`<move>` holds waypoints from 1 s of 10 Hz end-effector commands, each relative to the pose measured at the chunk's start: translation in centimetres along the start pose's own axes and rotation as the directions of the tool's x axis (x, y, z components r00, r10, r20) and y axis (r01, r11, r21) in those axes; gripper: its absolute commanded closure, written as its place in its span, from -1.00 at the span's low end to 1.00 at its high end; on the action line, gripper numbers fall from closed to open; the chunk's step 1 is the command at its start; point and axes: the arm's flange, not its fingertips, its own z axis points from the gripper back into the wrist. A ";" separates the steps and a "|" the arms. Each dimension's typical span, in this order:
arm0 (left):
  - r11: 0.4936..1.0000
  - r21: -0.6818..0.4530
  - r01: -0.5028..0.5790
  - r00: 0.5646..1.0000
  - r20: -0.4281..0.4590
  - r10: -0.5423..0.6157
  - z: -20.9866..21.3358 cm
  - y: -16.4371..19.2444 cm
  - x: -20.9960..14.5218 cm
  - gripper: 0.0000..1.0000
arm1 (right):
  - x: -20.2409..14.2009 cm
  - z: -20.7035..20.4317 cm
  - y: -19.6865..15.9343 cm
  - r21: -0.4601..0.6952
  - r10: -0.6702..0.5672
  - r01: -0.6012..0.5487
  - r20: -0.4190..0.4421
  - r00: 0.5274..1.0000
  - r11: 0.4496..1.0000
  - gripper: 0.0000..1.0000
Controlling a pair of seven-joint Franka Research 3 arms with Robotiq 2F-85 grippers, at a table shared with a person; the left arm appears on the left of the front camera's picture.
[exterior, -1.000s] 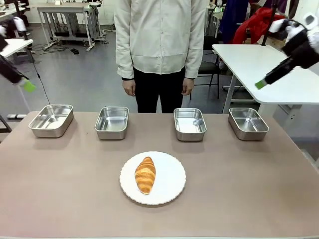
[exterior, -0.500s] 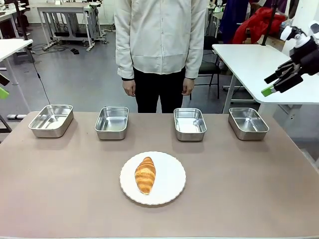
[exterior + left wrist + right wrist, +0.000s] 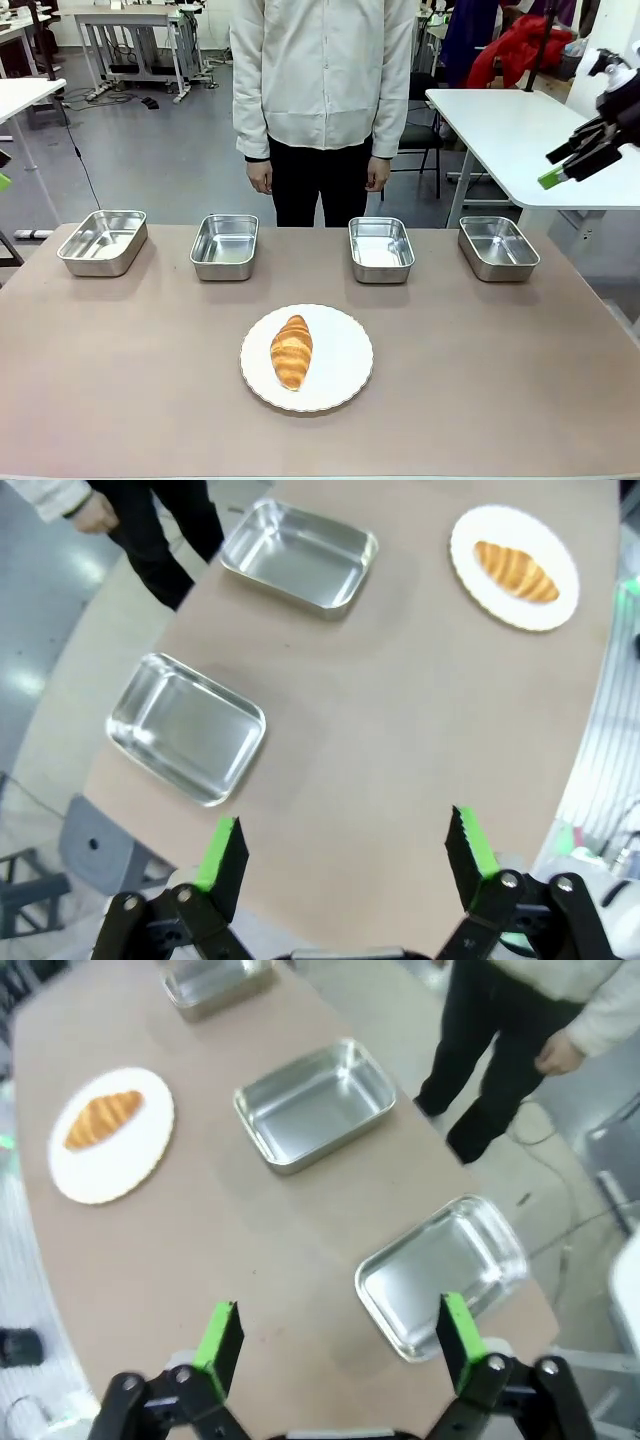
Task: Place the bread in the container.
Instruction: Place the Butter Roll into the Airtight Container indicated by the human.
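The bread (image 3: 291,351), a golden-brown croissant, lies on a round white plate (image 3: 345,350) at the table's near middle. A row of identical steel containers stands beyond it: far left (image 3: 102,241), left of middle (image 3: 224,246), right of middle (image 3: 381,249), far right (image 3: 498,247). All are empty. My right gripper (image 3: 556,167) hangs open high above the table's far right corner. From the left wrist, my left gripper (image 3: 345,855) is open high over the table's left end, with the bread (image 3: 512,568) far off. The right wrist view has my right gripper (image 3: 338,1340) open above a container (image 3: 440,1275).
A person stands at the far side behind the middle containers, both hands (image 3: 260,178) hanging down. A white side table (image 3: 510,130) stands off to the right. Bare tabletop surrounds the plate (image 3: 110,1175) on all sides.
The right gripper has drawn back to the right. The left gripper has withdrawn past the picture's left edge. Bread, plate and containers have not moved.
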 end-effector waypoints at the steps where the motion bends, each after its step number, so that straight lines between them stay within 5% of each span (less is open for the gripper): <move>1: 0.998 -0.069 0.007 0.992 0.122 0.001 2.8 1.8 -2.4 -1.00 | -1.8 3.0 -2.9 0.027 -0.020 0.016 0.134 0.991 1.000 -1.00; 6: 0.999 0.005 0.033 0.963 0.268 -0.033 5.3 3.9 -5.7 -1.00 | -6.3 6.8 -6.8 0.050 -0.104 0.095 0.260 0.960 0.994 -1.00; 10: 0.996 0.086 0.013 0.958 0.285 -0.038 5.8 5.0 -6.6 -1.00 | -7.4 7.3 -7.8 0.061 -0.149 0.137 0.278 0.949 0.989 -1.00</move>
